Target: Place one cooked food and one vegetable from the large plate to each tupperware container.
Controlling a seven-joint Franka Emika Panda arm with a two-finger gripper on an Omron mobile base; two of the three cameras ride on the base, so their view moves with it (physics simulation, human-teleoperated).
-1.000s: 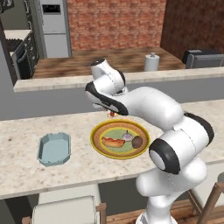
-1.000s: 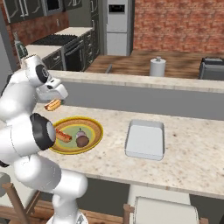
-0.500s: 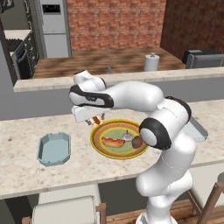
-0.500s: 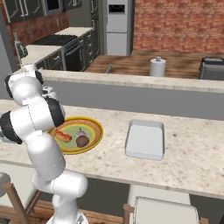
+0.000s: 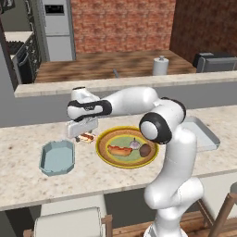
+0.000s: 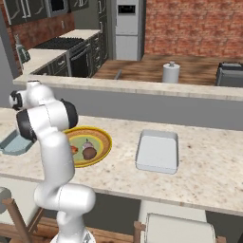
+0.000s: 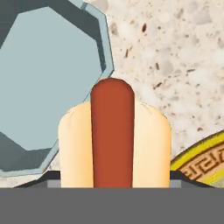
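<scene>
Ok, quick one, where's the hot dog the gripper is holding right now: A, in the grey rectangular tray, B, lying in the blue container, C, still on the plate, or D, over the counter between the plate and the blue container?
D: the gripper holds the hot dog above bare counter, between the large plate and the blue container, not yet in it.
</scene>
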